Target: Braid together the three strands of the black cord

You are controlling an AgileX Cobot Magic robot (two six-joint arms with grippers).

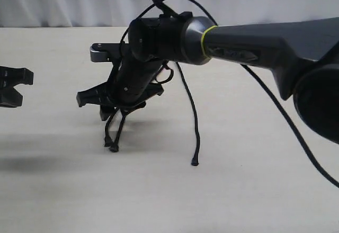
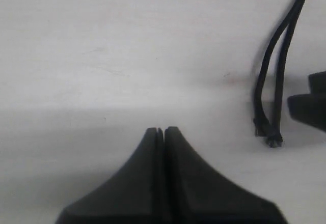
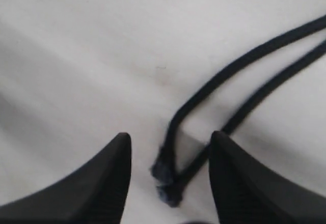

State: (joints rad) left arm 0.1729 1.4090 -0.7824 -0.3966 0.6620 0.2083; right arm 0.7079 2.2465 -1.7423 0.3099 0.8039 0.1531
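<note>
Two of the three strands [image 1: 117, 130] hang down under my right gripper [image 1: 112, 110] to the table, their knobby tips [image 1: 112, 147] close together. The third strand [image 1: 193, 116] hangs apart to the right, and its tip [image 1: 195, 163] touches the table. In the right wrist view my right gripper [image 3: 170, 140] is open, with the two frayed tips [image 3: 167, 180] lying between its fingers [image 3: 114, 168] and touching neither. My left gripper [image 2: 161, 130] is shut and holds nothing; the same two strands [image 2: 277, 81] lie off to its side. In the exterior view it sits at the far left [image 1: 11, 87].
A silver clamp [image 1: 102, 53] stands on the pale table [image 1: 63, 190] behind the right gripper; the cord's bound end is hidden by the arm. The right arm [image 1: 254, 45] reaches across from the right, trailing a glossy black cable [image 1: 286, 122].
</note>
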